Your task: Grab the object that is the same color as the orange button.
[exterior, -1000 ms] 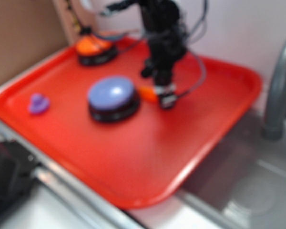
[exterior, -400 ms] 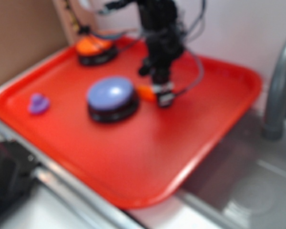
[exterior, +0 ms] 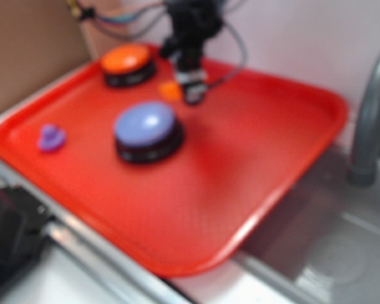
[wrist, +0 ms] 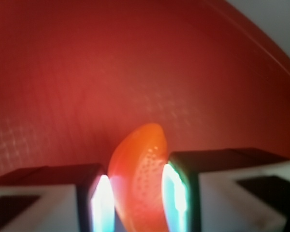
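Observation:
The object, a small glossy orange crescent (wrist: 135, 169), sits pinched between my gripper's (wrist: 137, 198) two fingers in the wrist view, with the red tray (wrist: 87, 72) blurred behind it. From outside, the black gripper (exterior: 191, 92) hangs over the tray's far side with the orange object (exterior: 170, 90) at its left. It is just right of the orange button (exterior: 125, 58), a big orange dome on a black base. The gripper is shut on the object, which looks raised off the tray.
A lavender-blue domed button (exterior: 145, 125) stands mid-tray in front of the gripper. A purple toy duck (exterior: 50, 137) lies near the tray's (exterior: 240, 171) left edge. A grey faucet pipe (exterior: 372, 120) and steel sink (exterior: 329, 259) are to the right, a brown wall (exterior: 25, 50) to the left.
The gripper has moved back and left with the orange object in it, from beside the lavender button to a spot next to the orange button.

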{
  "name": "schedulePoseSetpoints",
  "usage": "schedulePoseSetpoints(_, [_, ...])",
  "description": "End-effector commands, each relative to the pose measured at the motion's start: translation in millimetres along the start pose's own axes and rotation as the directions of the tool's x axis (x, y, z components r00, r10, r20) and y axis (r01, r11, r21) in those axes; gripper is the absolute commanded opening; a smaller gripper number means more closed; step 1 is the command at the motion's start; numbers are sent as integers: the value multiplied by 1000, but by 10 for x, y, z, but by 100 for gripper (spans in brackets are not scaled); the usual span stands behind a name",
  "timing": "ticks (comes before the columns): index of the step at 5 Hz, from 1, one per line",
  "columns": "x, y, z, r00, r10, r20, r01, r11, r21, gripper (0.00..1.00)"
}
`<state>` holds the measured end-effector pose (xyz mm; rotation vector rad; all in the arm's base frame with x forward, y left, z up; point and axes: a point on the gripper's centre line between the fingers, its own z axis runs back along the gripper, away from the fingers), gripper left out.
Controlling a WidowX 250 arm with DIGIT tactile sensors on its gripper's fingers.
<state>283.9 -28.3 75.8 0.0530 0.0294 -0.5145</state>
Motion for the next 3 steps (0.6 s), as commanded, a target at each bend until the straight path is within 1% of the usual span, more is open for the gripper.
schedulePoseSetpoints(1, [-380,216,575,980,190,51,-189,982,-17,0])
schedulePoseSetpoints(2, [-529,180,655,953,299,55,-300,954,2,0])
schedulePoseSetpoints(3, [-578,182,661,951,304,60,-304,953,-19,0])
